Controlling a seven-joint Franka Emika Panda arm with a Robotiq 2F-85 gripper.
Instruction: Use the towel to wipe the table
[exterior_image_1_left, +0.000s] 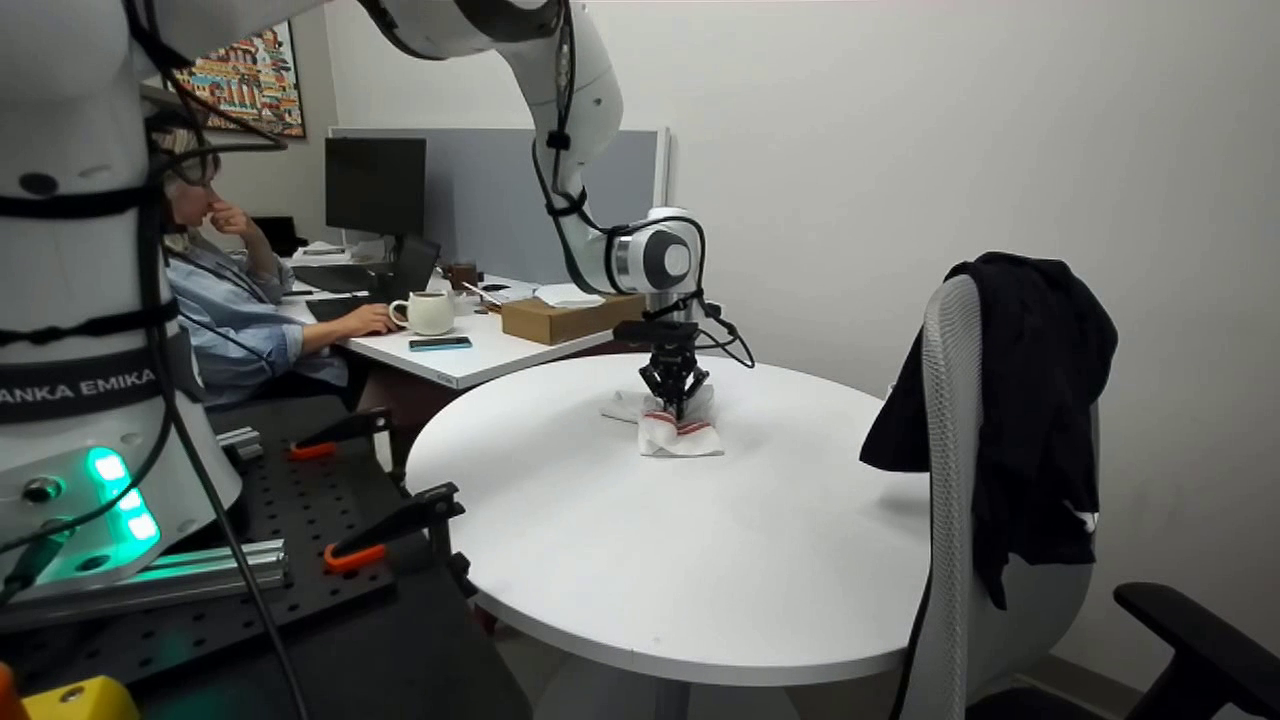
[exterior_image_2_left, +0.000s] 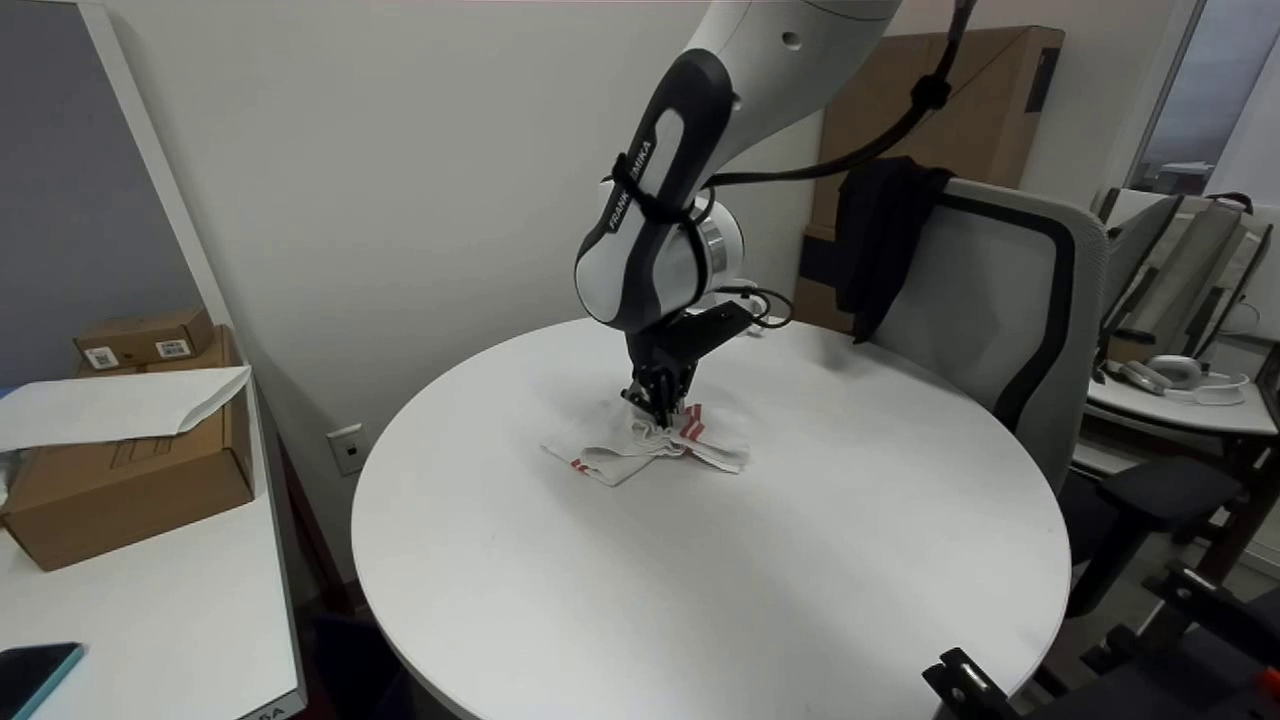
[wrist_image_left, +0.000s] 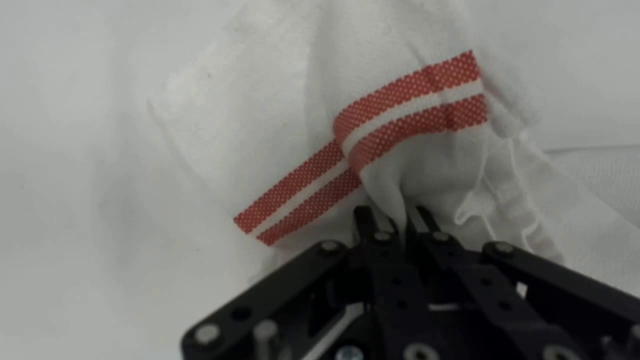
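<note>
Over the round white table (exterior_image_1_left: 780, 540) the arm (exterior_image_1_left: 592, 105) arches down, gripper (wrist_image_left: 395, 218) clamped on the bunched towel (wrist_image_left: 387, 122).

In an exterior view, the gripper (exterior_image_1_left: 679, 411) points down and pinches the red-striped towel (exterior_image_1_left: 680, 443), which lies crumpled on the round table (exterior_image_1_left: 700, 560); a chair (exterior_image_1_left: 953, 450) stands beside the table, a black garment (exterior_image_1_left: 1040, 390) draped over its back; a person (exterior_image_1_left: 225, 305) sits at a desk (exterior_image_1_left: 470, 360) near the table; on the desk, a mug (exterior_image_1_left: 430, 314) stands near a phone (exterior_image_1_left: 440, 343); a brown box (exterior_image_1_left: 555, 320) rests there too.
</note>
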